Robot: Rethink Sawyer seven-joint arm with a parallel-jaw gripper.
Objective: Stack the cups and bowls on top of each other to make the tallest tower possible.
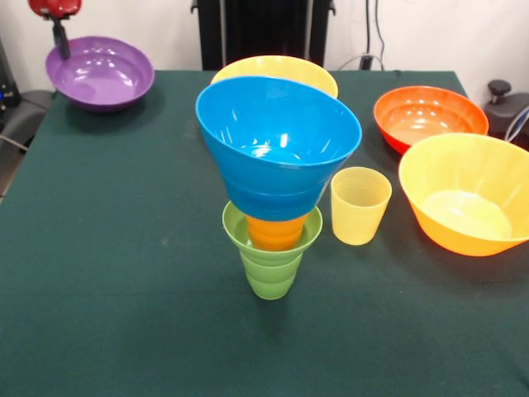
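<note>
A pale yellow cup (360,205) stands just beside the tower (274,186), with a red-orange bowl (430,117) and a big yellow bowl (469,193) off to one side, and another big bowl (275,70) half hidden behind the blue one. The tower rises mid-table, green cup (271,255) lowest, orange cup (275,231) nested in it, blue bowl (278,145) tilted on top. The gripper (59,37) hangs well apart at the far corner, at the purple bowl's (100,72) rim; whether it grips the rim I cannot tell.

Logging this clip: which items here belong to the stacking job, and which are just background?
Job: tower; pale yellow cup; purple bowl, held at its rim by the pincer; red-orange bowl; two big yellow bowls.
Background: table; black gear at right.
</note>
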